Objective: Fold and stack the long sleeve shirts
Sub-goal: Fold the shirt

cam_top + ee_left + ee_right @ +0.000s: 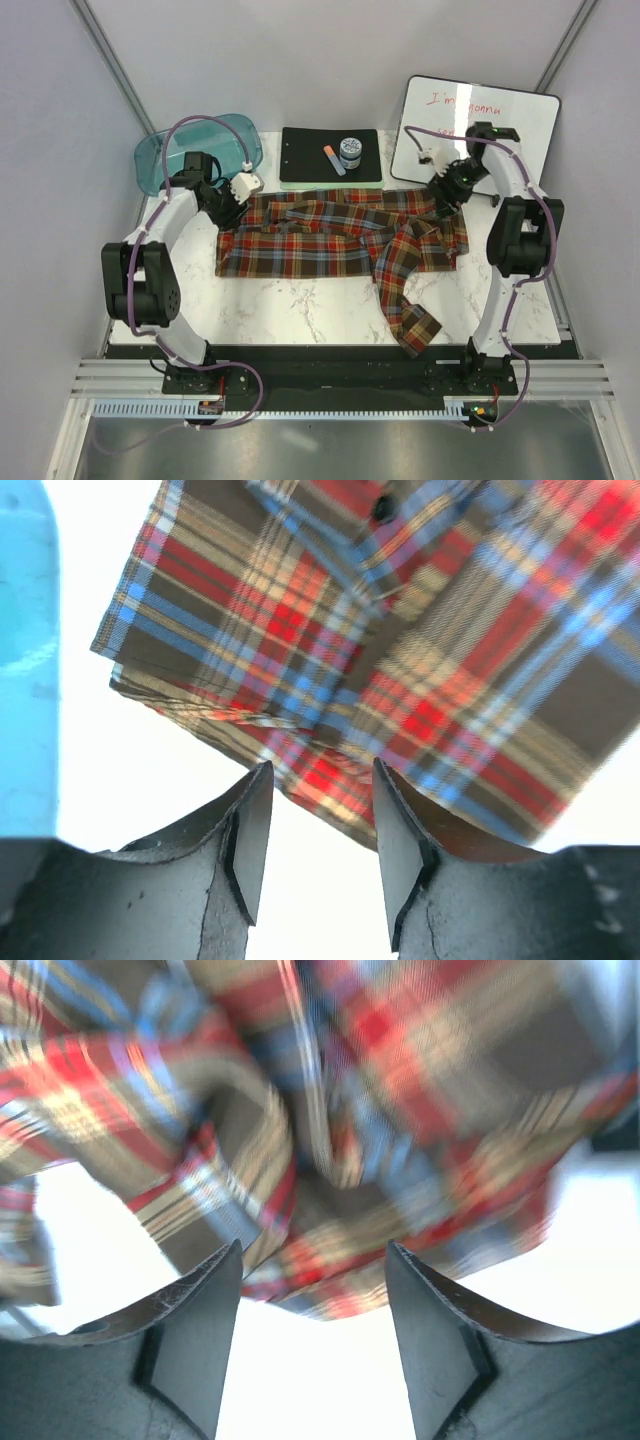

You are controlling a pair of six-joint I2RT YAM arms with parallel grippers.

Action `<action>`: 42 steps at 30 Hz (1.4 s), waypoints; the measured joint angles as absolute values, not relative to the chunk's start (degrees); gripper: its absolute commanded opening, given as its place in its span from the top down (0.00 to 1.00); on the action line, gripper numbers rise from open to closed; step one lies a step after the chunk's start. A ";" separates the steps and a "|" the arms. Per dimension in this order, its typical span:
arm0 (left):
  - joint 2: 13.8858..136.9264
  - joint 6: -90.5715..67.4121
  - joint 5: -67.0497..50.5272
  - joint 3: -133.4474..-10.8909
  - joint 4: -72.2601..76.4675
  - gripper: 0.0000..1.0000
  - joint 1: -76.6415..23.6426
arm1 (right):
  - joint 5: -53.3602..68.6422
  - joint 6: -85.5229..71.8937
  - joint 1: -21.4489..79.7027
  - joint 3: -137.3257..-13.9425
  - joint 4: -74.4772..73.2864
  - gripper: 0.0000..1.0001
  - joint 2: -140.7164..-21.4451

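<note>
The plaid shirt (330, 238) lies flat on the white marble table (300, 300) as a wide band running left to right, with one sleeve trailing from its right half toward the near edge. The left gripper (230, 213) sits at the shirt's far-left corner. In the left wrist view its jaws stand apart (322, 770), and the layered corner of the fabric shows just past the fingertips, not pinched. The right gripper (443, 203) sits at the far-right corner, over bunched cloth. In the right wrist view its jaws are also spread (315, 1250), with a rumpled fold lying beyond the tips and nothing clamped. Along the far side of the table stand five items: a blue plastic tub (165, 160) at the left, a dark clipboard (310, 160) carrying a small jar (350, 150) and a marker (333, 160), and a whiteboard (500, 120) with red writing at the right.
</note>
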State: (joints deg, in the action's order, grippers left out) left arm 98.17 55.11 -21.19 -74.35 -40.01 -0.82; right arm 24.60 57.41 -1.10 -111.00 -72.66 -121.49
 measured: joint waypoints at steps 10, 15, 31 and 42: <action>98.21 45.47 -21.06 -66.63 -38.28 0.55 -4.91 | 28.84 44.14 -5.41 -97.73 -68.10 0.52 -123.13; 102.02 44.53 -17.85 -63.72 -36.62 0.62 -5.54 | 28.62 41.63 -4.75 -93.14 -63.75 0.56 -123.68; 85.30 48.12 -22.28 -56.29 -42.70 0.45 -7.40 | 28.64 46.33 -4.93 -77.78 -67.96 0.44 -108.14; 86.11 44.88 -31.44 -64.42 -30.15 0.42 -28.97 | 31.92 48.29 2.52 -81.25 -68.31 0.55 -104.27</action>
